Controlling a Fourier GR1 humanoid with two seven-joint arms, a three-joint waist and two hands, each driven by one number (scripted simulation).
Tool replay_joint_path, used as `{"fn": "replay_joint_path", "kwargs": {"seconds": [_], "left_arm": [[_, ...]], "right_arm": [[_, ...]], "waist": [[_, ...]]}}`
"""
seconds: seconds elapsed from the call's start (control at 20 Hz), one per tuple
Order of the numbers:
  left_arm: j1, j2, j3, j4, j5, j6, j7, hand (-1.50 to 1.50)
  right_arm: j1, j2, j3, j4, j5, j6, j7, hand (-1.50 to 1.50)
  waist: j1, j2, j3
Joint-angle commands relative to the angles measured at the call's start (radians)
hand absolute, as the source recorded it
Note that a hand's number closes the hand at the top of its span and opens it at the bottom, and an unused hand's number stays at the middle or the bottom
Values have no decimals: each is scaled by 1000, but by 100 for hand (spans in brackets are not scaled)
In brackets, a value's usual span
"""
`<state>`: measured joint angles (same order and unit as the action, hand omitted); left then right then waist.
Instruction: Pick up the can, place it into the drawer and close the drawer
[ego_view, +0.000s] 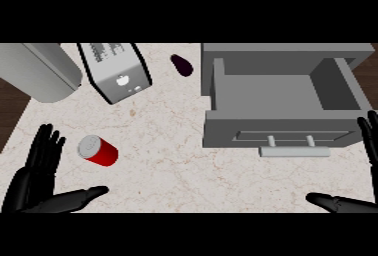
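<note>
One pale marbled desk (170, 150) fills most of the head view and carries all the things. At its far right stands a grey cabinet (288, 49) with its drawer (229, 125) pulled out toward the robot. The drawer is open and nothing shows inside it; a light bar handle (294, 150) sits on its front. At the far left corner there is a big grey rounded object (37, 70), and I cannot tell what it is. Just beside it stands a silver and black box-shaped appliance (118, 72), turned at an angle.

The left hand (29, 190) shows at the lower left, fingers straight and spread, thumb out to the side, holding nothing. The right hand (336, 202) shows at the lower right edge, partly cut off; its fingers are also straight and it holds nothing.

The red can (100, 151) with a silver top lies on the desk near the fingers of the left hand, not touching them and well apart from the drawer. A small dark purple object (181, 65) lies between the appliance and the cabinet.
</note>
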<state>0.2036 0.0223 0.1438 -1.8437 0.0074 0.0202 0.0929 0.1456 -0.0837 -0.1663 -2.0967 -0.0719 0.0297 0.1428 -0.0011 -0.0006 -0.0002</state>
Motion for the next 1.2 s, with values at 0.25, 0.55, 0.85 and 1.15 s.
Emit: {"fn": "replay_joint_path", "kwargs": {"seconds": [0.25, 0.55, 0.85, 1.15], "left_arm": [[-46, -1, 51, 276, -17, 28, -203, -150], [-104, 2, 77, 437, 4, 40, -275, -150], [-167, 27, 108, 642, 5, 43, -408, -150], [-222, 59, 145, 772, 51, 26, -465, -150]], "right_arm": [[23, 14, -7, -79, 10, 2, 40, -150], [48, 3, -62, -38, -36, 56, 0, -150], [62, 24, -63, -111, -38, 47, 39, -150], [53, -15, -115, -141, -89, 93, 104, -150]], "waist": [[-1, 0, 0], [-2, 0, 0], [-4, 0, 0], [-3, 0, 0]]}}
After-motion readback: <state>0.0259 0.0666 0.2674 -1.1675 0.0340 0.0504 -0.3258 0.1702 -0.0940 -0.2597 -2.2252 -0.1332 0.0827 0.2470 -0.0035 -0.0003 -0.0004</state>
